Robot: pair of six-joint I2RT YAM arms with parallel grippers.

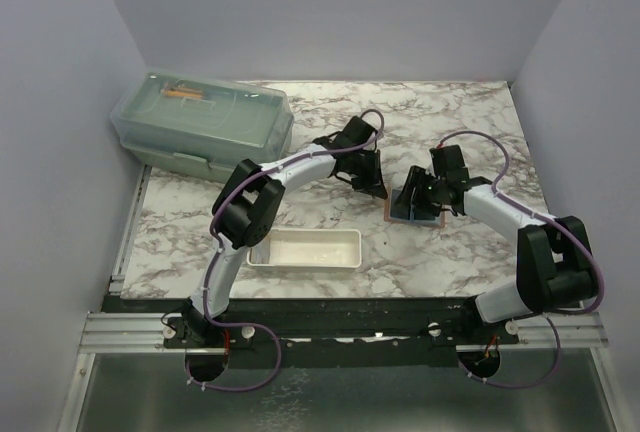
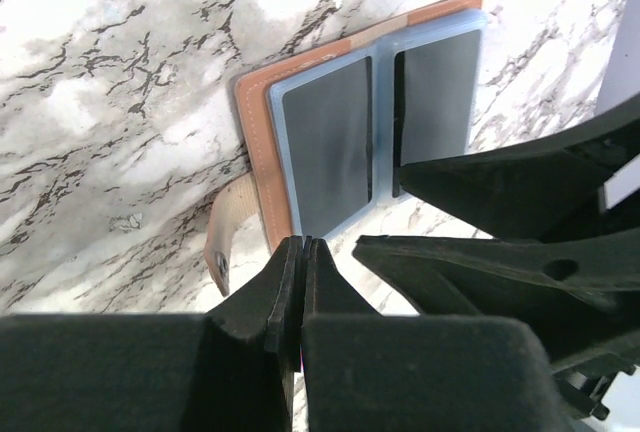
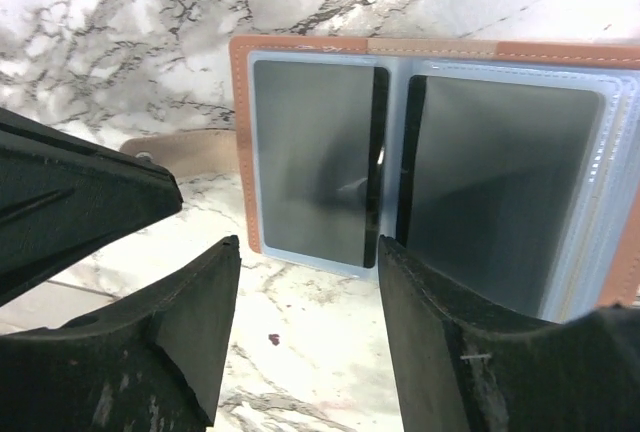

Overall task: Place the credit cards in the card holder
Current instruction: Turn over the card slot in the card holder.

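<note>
Nearest the arm bases, low in the top view, a white tray [image 1: 305, 249] lies on the marbled table [image 1: 455, 257], just right of the left arm's elbow. Beyond it, at the middle of the frame, both arms reach inward toward each other. The left gripper [image 1: 370, 182] has its jaws pressed together with no gap and nothing between them; in its wrist view the tips [image 2: 302, 247] hang just below the lower edge of the card holder [image 2: 345, 142]. The right gripper [image 1: 420, 200] has its jaws spread wide apart and holds nothing. In its own view [image 3: 307, 247] the tips frame the lower edge of the card holder's left page. Whether either gripper touches the leather cannot be told.

The card holder lies open and flat on the table, right of centre in the top view. Its tan cover borders clear bluish sleeves [image 3: 600, 212]. Two dark grey credit cards [image 3: 310, 157] sit in them, one per facing page. A tan strap [image 2: 225, 242] with a stud sticks out at its left.

Farthest back, in the upper left, a lidded translucent plastic box [image 1: 205, 127] stands well apart.
</note>
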